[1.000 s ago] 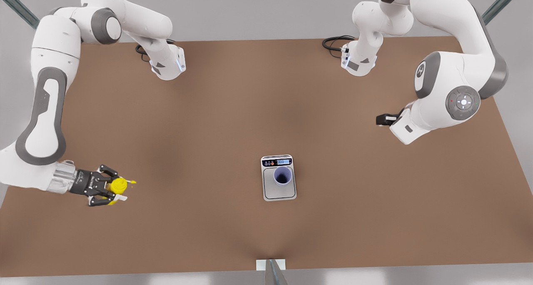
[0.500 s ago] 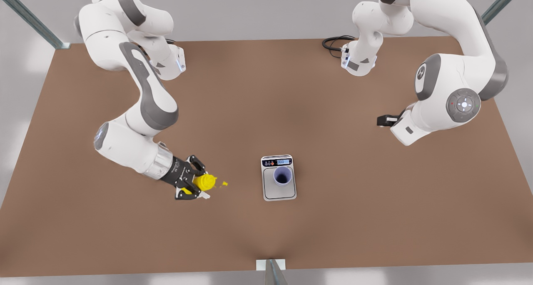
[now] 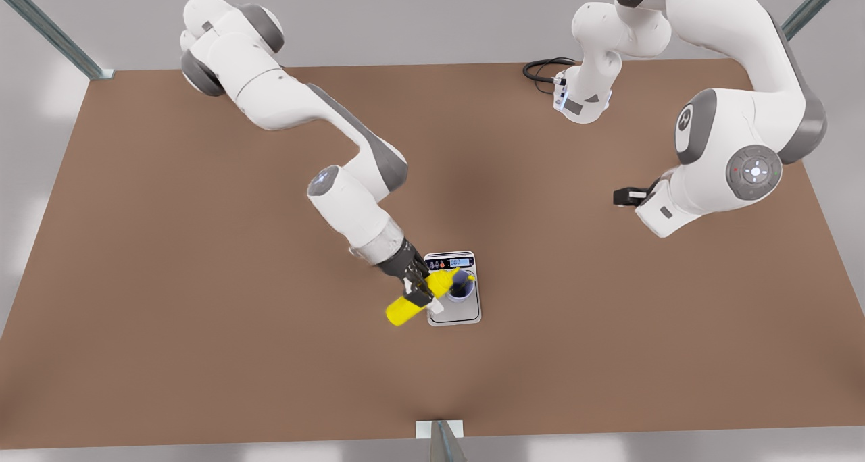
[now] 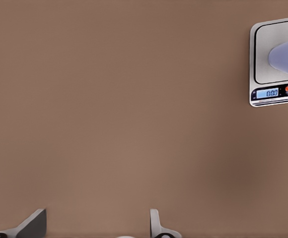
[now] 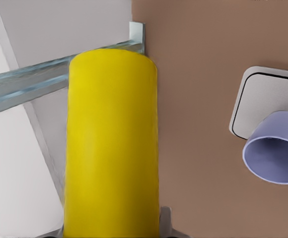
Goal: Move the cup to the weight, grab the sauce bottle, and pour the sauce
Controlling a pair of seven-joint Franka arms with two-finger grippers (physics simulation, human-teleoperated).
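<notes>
The lavender cup [image 3: 461, 288] stands on the silver weight [image 3: 454, 313], which lies mid-table with its blue display toward the back. My right gripper [image 3: 420, 285] is shut on the yellow sauce bottle [image 3: 408, 309]. The bottle is tilted, its nozzle over the cup's mouth and its base out toward the front view's left. The right wrist view has the sauce bottle [image 5: 111, 144] close up, with the cup [image 5: 275, 148] and weight [image 5: 263, 94] beside it. My left gripper [image 4: 97, 229] is open and holds nothing. It waits at the front view's right [image 3: 626, 196], far from the weight [image 4: 278, 59].
A black cable [image 3: 540, 69] coils by the far arm base. Metal frame struts [image 3: 51, 33] stand at the back corners. A bracket [image 3: 439, 429] sits at the table's front edge. Bare brown tabletop [image 3: 203, 327] spreads around the weight.
The right arm swung from the front view's left edge to the weight, carrying the sauce bottle. The bottle now tilts with its nozzle over the cup. The left arm stayed put.
</notes>
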